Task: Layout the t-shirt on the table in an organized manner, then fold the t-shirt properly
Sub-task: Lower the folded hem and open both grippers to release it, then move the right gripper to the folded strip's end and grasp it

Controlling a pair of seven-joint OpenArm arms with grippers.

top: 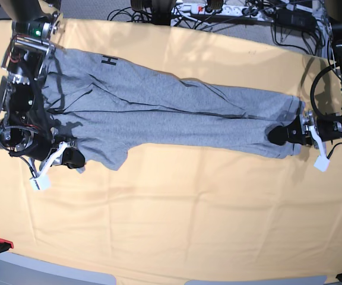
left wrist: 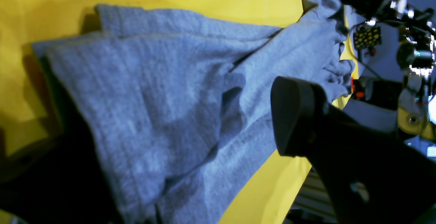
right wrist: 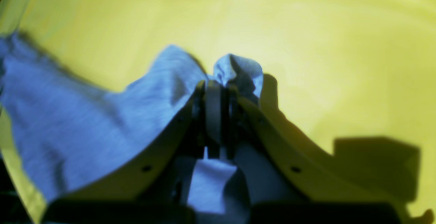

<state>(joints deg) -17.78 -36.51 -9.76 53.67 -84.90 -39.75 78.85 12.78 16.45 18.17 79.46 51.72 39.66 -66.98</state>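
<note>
Two hands at t-shirt (top: 171, 113) ends (stretched), right hand (right wrist: 216, 91) pinching cloth

Base view: overhead, looking straight down on whole bench (top: 177, 237), far off. Left wrist view: close, low, oblique across t-shirt (left wrist: 163, 108). Right wrist view: very close, behind right end effector (right wrist: 214, 88), blurred. All three share t-shirt and bench.

A robotics lab: two robot arms (top: 22, 89) flank a cloth-covered table (top: 177, 208), with a power strip (top: 209, 8) and tangled cables (top: 260, 15) behind.
</note>
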